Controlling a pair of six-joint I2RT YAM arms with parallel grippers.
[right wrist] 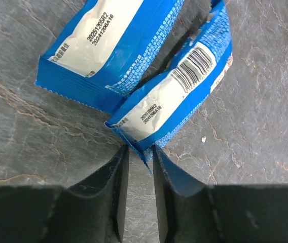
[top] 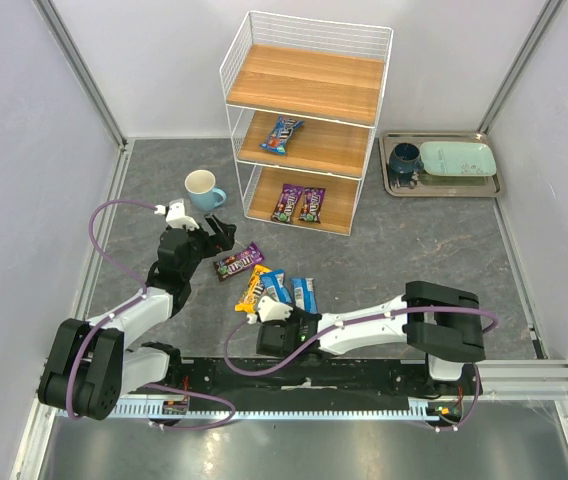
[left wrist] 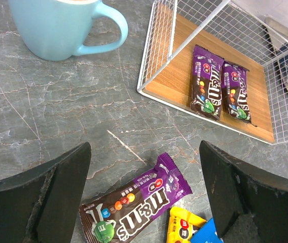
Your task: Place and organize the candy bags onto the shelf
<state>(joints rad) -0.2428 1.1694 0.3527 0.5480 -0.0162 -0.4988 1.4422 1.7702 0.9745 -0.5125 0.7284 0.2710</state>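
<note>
The white wire shelf [top: 304, 120] stands at the back. It holds one blue candy bag [top: 282, 134] on its middle board and two purple ones [top: 298, 203] on its bottom board, which also show in the left wrist view [left wrist: 218, 87]. A purple bag [top: 238, 263], a yellow bag [top: 255, 285] and two blue bags [top: 276, 288] [top: 305, 293] lie on the table. My left gripper [top: 226, 238] [left wrist: 144, 152] is open, its fingers well above the table. My right gripper [top: 262, 310] [right wrist: 140, 149] has its jaws nearly together on the corner of a blue bag [right wrist: 177, 91].
A light blue mug [top: 202, 187] [left wrist: 63, 25] stands left of the shelf. A metal tray [top: 442, 188] at the back right holds a dark cup [top: 405, 160] and a green plate [top: 457, 158]. A second blue bag [right wrist: 108, 45] lies beside the pinched one.
</note>
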